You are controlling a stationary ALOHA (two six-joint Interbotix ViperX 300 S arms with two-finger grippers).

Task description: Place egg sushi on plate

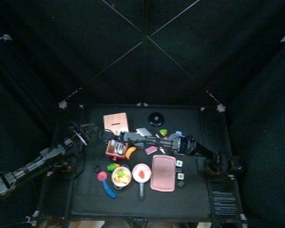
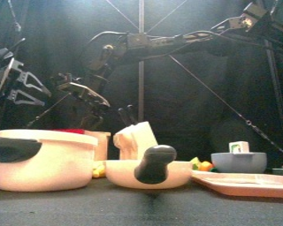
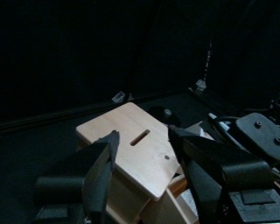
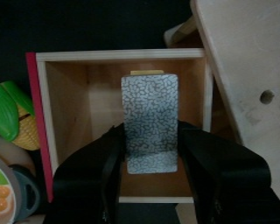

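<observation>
So the right gripper [image 4: 150,133] has reached across the middle and hangs right over an open wooden box [image 4: 84,96]. The only thing in the box is a grey speckled block [image 4: 150,105], lying lengthwise in line with the gripper and sitting right at its tips. Can't tell if it's actually clamped on it or just lined up. Honestly I can't pick out an obvious yellow egg sushi anywhere, just a yellowish sliver at the box's far end, so that block may or may not be it. The plate [image 1: 113,175] sits near the box, toward the table's front edge, with the pink tray [image 1: 166,175] just beside it. There's already something small and red on the plate. The left gripper [image 3: 136,166] is spread wide and empty, off to the left of a wooden lid [image 3: 130,140].
</observation>
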